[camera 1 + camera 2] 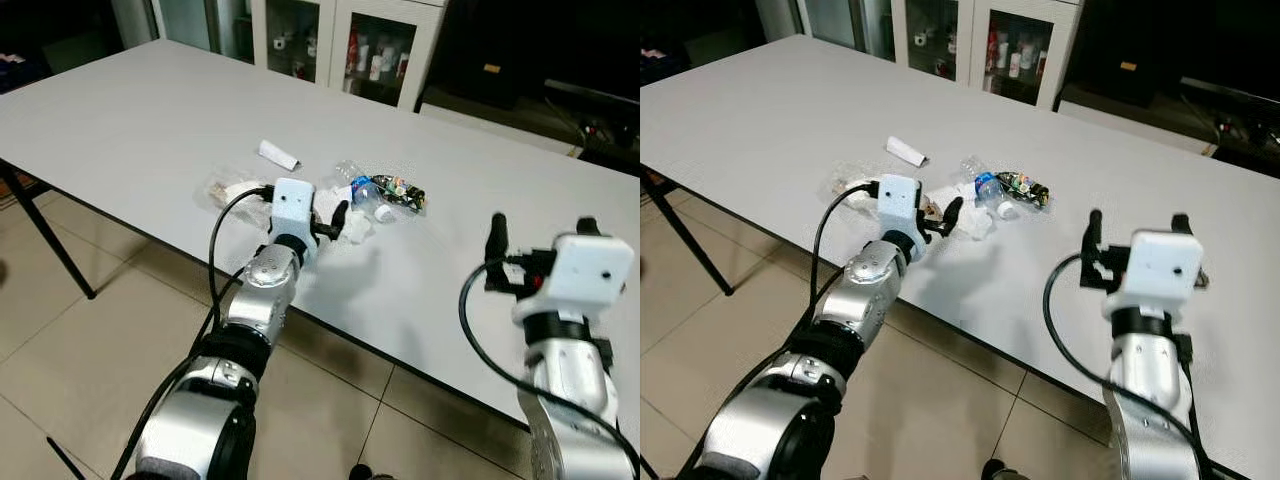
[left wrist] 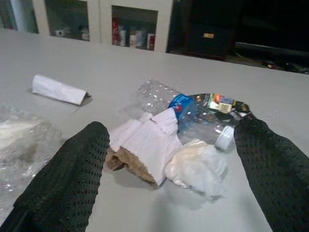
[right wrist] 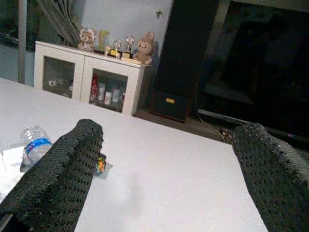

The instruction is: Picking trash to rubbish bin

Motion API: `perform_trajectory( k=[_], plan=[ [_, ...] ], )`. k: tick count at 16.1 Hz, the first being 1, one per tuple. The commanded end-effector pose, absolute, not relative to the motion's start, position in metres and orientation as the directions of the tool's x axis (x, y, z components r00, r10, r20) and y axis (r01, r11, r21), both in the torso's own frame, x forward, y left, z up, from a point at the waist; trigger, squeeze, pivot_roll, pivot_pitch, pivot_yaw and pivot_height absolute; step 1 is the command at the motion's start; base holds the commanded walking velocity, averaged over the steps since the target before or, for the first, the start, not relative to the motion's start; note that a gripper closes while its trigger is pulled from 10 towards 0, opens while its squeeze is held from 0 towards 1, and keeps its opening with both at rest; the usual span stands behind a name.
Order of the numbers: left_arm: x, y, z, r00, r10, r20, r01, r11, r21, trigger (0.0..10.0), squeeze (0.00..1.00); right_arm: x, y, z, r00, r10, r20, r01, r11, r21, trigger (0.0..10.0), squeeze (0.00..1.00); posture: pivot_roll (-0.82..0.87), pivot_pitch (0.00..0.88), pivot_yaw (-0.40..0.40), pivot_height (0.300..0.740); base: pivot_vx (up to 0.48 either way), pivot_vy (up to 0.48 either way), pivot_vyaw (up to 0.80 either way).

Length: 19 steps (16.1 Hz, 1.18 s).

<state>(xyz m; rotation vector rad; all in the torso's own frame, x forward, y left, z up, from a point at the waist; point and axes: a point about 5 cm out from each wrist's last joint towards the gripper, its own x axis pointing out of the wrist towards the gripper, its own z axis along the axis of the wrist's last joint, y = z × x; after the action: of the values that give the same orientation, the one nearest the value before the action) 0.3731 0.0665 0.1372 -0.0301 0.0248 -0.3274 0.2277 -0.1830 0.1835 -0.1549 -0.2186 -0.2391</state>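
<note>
The left hand (image 1: 330, 222) is hovering wide open and empty over the table (image 1: 130, 120), the trash (image 2: 154, 145) lying just ahead between its fingers. The right hand (image 1: 540, 240), open and empty, is standing well apart from the trash.

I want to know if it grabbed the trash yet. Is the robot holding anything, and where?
Nothing yet. The left hand is open, its fingers either side of the paper. The right hand is open over bare table.
</note>
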Motion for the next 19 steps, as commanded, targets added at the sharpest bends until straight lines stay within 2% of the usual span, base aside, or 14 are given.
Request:
perform_trajectory(
  k=[1, 6, 15, 19],
  plan=[
    [0.377, 0.065, 0.146, 0.947, -0.32, 0.027, 0.32, 0.948, -0.003, 10.0, 0.0, 0.22, -0.183, 0.188, 0.941, -0.243, 0.237, 0.276, 0.954, -0.118, 10.0, 0.0, 0.0, 0.105, -0.057, 0.74, 0.0, 0.0, 0.0],
    [0.384, 0.072, 0.142, 0.961, -0.276, -0.024, 0.277, 0.96, 0.035, 10.0, 0.0, 0.195, -0.181, 0.183, 0.942, -0.282, 0.184, 0.306, 0.945, -0.117, 10.0, 0.0, -0.06, 0.181, -0.053, 0.74, 0.0, 0.0, 0.0],
    [0.392, 0.079, 0.154, 0.974, -0.224, 0.016, 0.22, 0.967, 0.129, 10.0, 0.0, 0.183, -0.183, 0.187, 0.94, -0.301, 0.163, 0.324, 0.936, -0.14, 10.0, 0.0, -0.12, 0.206, -0.073, 0.74, 0.0, 0.0, 0.0],
    [0.392, 0.075, 0.156, 0.967, -0.254, 0.015, 0.249, 0.955, 0.161, 10.0, 0.0, 0.181, -0.18, 0.19, 0.943, -0.291, 0.16, 0.314, 0.937, -0.152, 10.0, 0.0, -0.15, 0.218, -0.084, 0.74, 0.0, 0.0, 0.0]
  ],
)
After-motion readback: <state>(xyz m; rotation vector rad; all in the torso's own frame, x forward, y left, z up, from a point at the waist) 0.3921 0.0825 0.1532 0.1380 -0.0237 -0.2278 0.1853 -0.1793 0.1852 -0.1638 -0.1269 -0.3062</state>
